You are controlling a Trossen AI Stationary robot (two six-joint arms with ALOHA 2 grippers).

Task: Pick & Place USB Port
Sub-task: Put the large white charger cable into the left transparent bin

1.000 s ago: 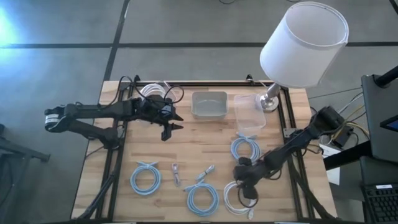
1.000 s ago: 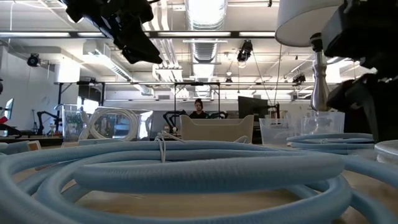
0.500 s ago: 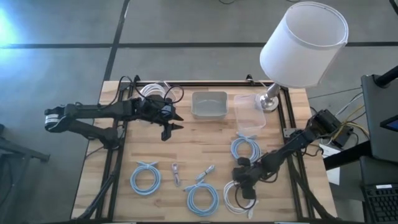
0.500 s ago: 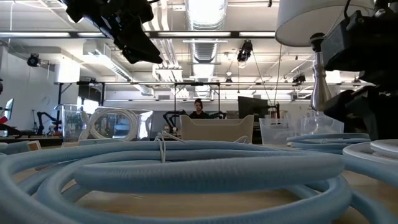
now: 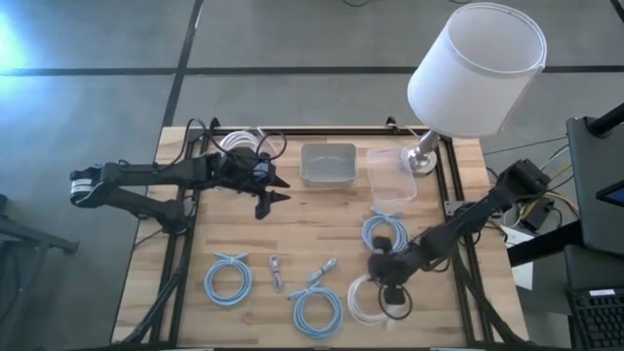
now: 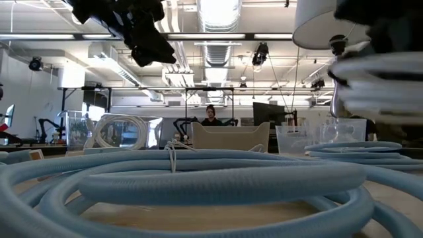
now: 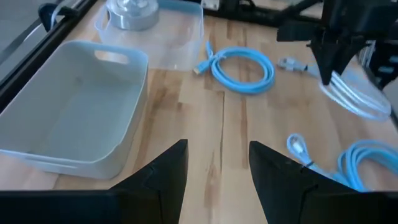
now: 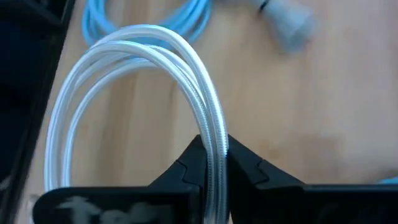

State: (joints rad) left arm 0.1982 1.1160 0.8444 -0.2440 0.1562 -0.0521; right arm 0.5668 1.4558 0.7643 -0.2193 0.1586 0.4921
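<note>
- Pick step's basically done I'd say: the right tool [image 5: 388, 290] is pinched tight on the white cable coil [image 8: 134, 99], near the table's [image 5: 322, 210] front right corner, lifted judging by the low view.
- Next it probably needs carrying to the grey bin [image 5: 328, 164] or clear container [image 5: 392, 175], can't tell which.
- Coil's white, braided, several loose loops.
- Left tool [image 7: 214, 168] hangs parted, empty, beside the bin.

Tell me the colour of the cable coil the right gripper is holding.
White cable coil, clearest in the right wrist view.
</note>
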